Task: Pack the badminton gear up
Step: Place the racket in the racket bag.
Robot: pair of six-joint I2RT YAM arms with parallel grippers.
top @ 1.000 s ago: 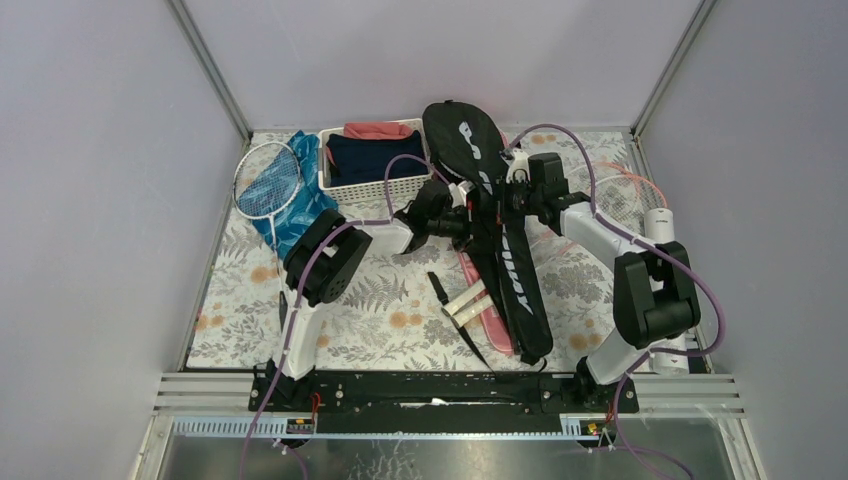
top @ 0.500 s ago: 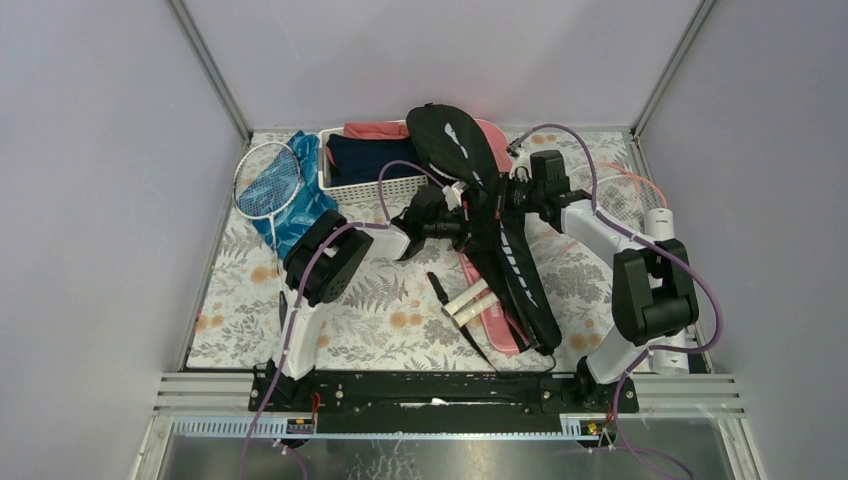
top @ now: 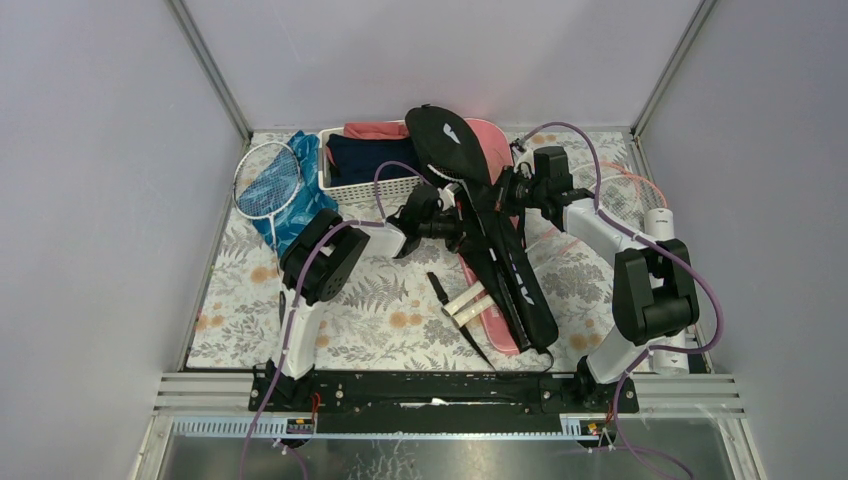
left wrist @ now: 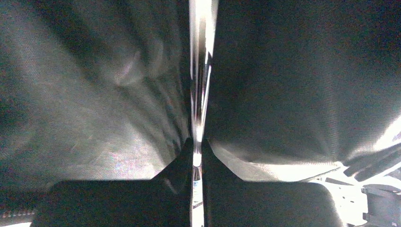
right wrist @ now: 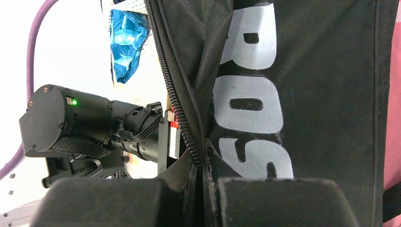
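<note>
We hold the black racket-shaped fabric bag [top: 492, 230] with both arms. It hangs lifted just to the right of the white slatted plastic basket [top: 372, 187], with its wide end up beside the basket's right corner and its narrow end sloping away from the basket toward the near edge. The left gripper [left wrist: 197, 152] is closed on a thin fold of the black cloth. The right gripper [right wrist: 202, 163] is pinched on the zipper edge — the teeth run right between its jaws.

We judge this bag to be light, soft and limp, so it will sag wherever we do not support it. The sewn zipper seam looks to us the firmest place to take; plain cloth may slip out.

We count two bags: the black one and a flat pink bag [top: 495, 330] lying under it. There is one long white tube [top: 660, 222], far right of the basket. We see three racket heads — a white-framed one [top: 268, 180] left of the basket, and a pinkish and a white one overlapping well to its right. In front of the basket we see two pale handles [top: 468, 303] and one black strap [top: 438, 287].
</note>
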